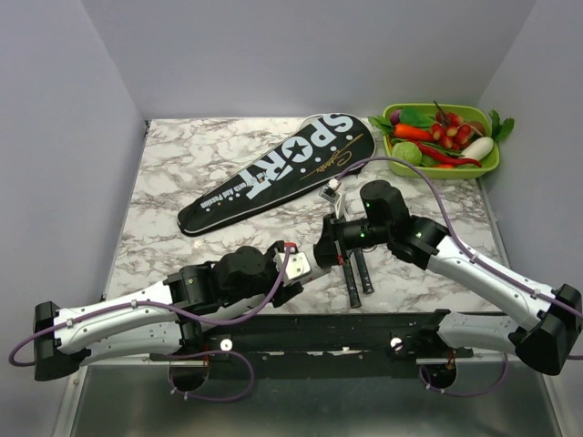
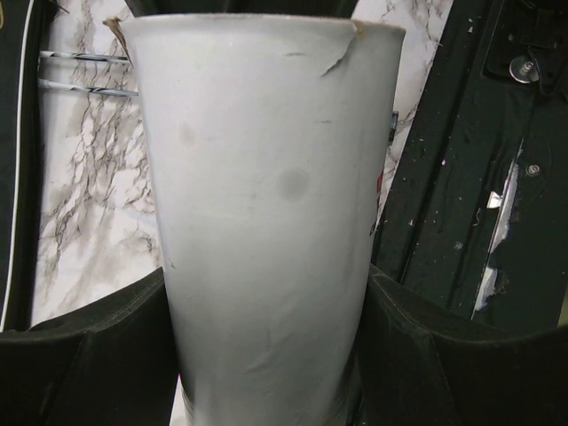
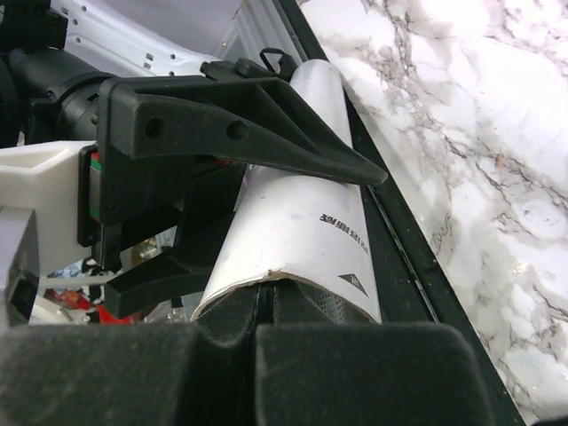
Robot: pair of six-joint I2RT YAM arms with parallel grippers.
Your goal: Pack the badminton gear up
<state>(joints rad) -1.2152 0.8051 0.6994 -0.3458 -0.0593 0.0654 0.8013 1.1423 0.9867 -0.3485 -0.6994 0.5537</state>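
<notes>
Top external view takes in the marble table (image 1: 182, 164), with both arms reaching inward so that their fingers meet near its middle. Beyond both sets of fingers, toward the far side, lies the long black cover (image 1: 273, 173) lettered "SPORT", flat on the table and slanting from lower left to upper right. Well off to the far right of the right fingers sits the green tray (image 1: 487, 168) of toy vegetables. The two rackets (image 1: 352, 280) lie with their black handles side by side on the table just beside the right gripper (image 1: 325, 248), on its near right. The left wrist view catches their thin shafts (image 2: 80, 59) out past the left fingertips, running toward the cover. Where the heads lie cannot be told. The left gripper (image 2: 266, 275) has its fingers (image 2: 89, 355) set wide apart and clamped on either side of a white tube (image 2: 266, 195). In the right wrist view the right gripper's pads (image 3: 355, 373) are pressed together, and the tube's curved end (image 3: 302, 222) sits right at their tips.
</notes>
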